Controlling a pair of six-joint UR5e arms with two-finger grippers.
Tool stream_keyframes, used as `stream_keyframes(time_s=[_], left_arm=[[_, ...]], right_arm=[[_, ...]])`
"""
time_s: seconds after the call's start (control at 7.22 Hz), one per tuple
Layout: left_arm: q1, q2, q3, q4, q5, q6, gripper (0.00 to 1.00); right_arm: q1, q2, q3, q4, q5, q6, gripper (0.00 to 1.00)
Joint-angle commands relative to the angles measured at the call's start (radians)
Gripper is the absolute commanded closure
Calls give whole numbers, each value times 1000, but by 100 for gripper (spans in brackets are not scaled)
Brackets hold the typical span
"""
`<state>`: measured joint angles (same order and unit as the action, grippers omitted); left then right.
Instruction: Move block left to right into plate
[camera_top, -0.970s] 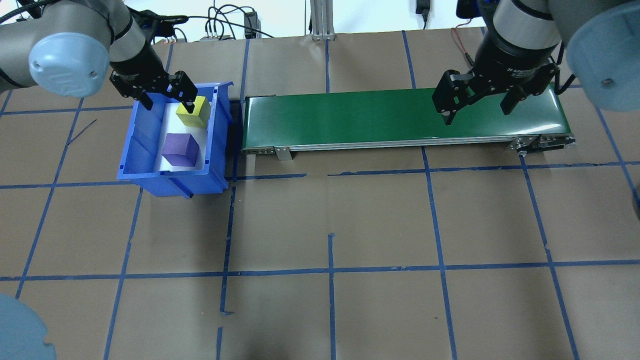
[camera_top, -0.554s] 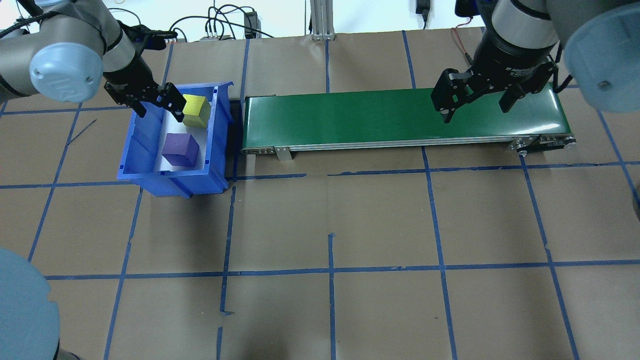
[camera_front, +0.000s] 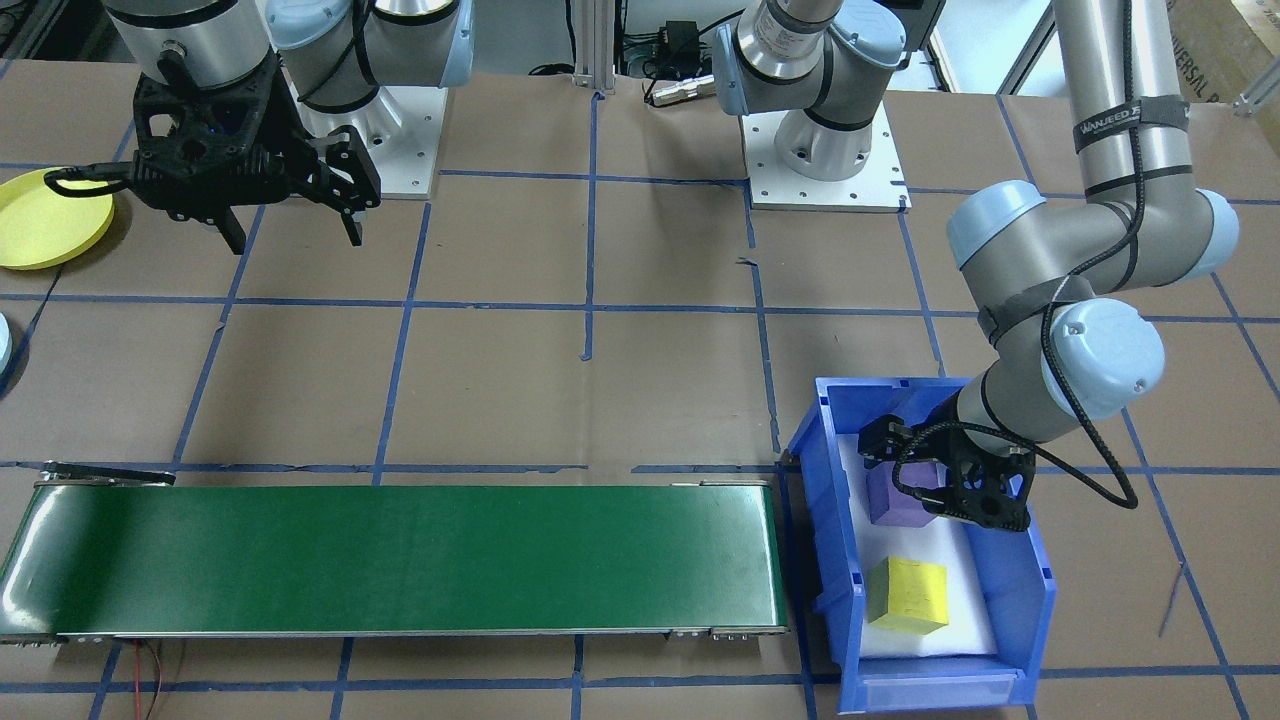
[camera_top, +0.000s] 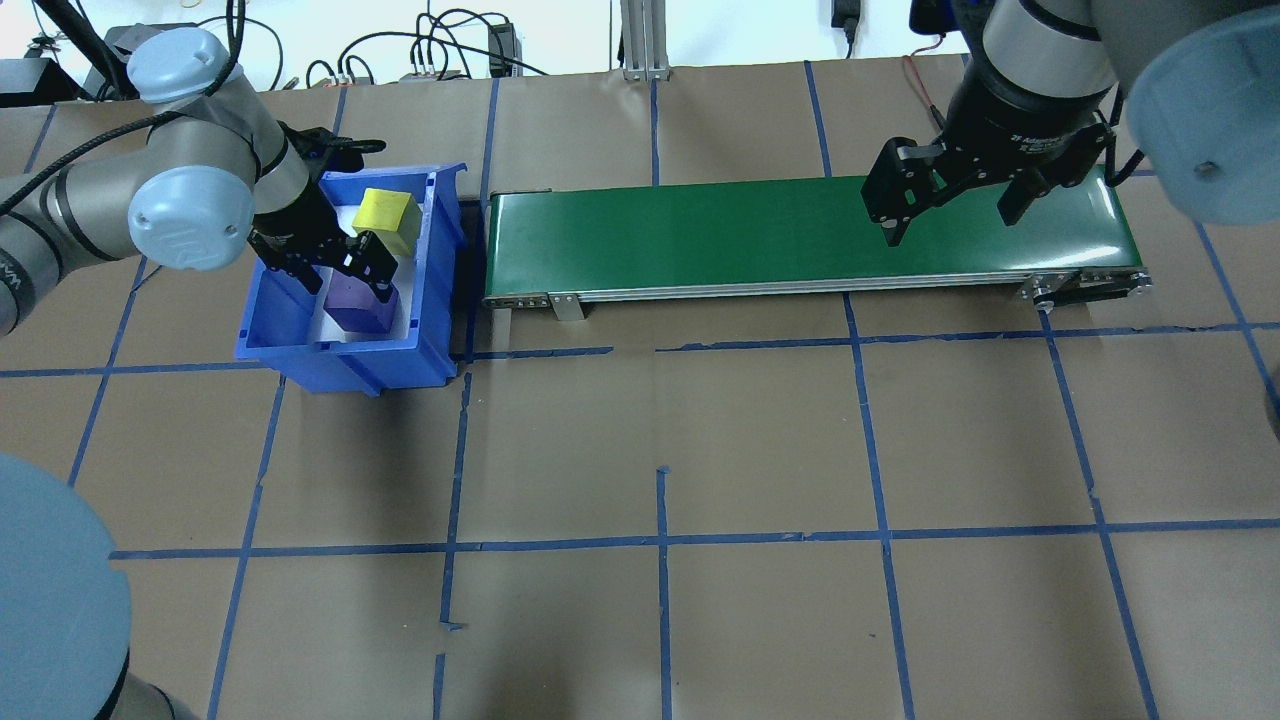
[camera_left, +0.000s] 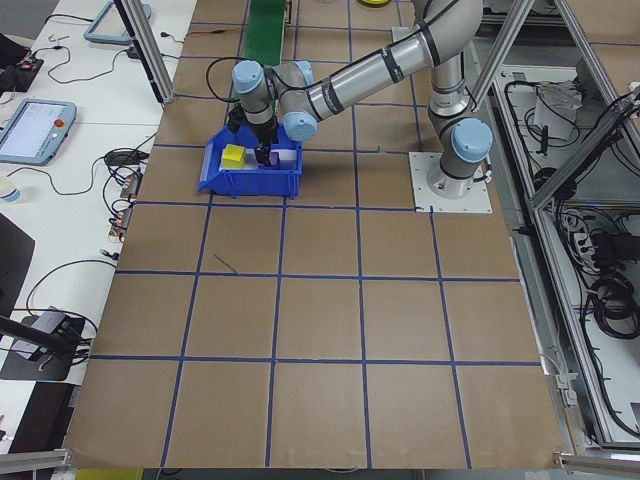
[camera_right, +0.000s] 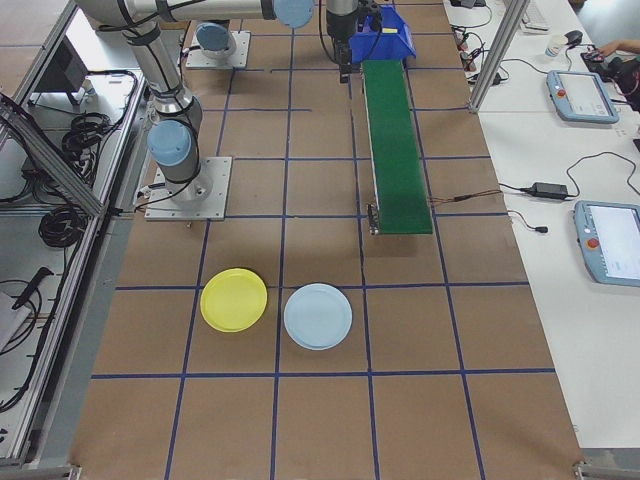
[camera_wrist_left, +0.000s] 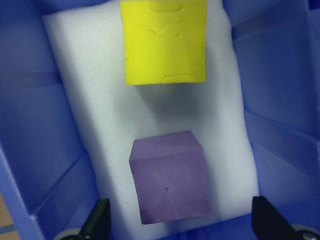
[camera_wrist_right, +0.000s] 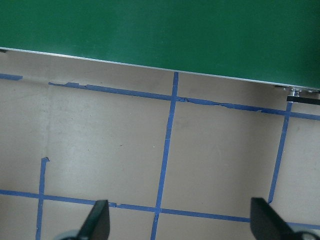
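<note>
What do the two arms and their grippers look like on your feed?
Both arms are silver-grey tubes with pale blue joint caps. The left arm carries a black cable strapped along it. The left gripper and the right gripper are black, two-fingered.

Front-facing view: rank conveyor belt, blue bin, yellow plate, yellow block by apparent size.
1. conveyor belt
2. blue bin
3. yellow plate, though the frame edge cuts it off
4. yellow block

The plate lies farther from the camera, so its true rank against the bin is unsure.

Green conveyor belt (camera_top: 810, 235) lying across brown worktop (camera_top: 660, 450) gridded in blue tape. Light blue plate (camera_right: 318, 316) sitting near belt's end. Cables (camera_top: 430, 50) trailing along far edge.
</note>
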<state>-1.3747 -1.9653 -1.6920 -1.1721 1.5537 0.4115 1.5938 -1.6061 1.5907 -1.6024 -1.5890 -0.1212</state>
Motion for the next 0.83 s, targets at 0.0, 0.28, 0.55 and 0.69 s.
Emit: stream_keyframes(time_s=[0.0, 0.28, 0.55, 0.69], left_arm=[[0, -17, -40, 57, -3, 0, 0], [0, -18, -22, 62, 8, 3, 58], [-1, 9, 52, 103, 3, 3, 74], [-3, 63, 83, 100, -3, -2, 77]], right_arm=[[0, 0, -1, 1, 1, 0, 0], [0, 0, 0, 1, 0, 0, 0], [0, 0, 2, 1, 0, 0, 0], [-2, 2, 2, -1, 0, 0, 0]])
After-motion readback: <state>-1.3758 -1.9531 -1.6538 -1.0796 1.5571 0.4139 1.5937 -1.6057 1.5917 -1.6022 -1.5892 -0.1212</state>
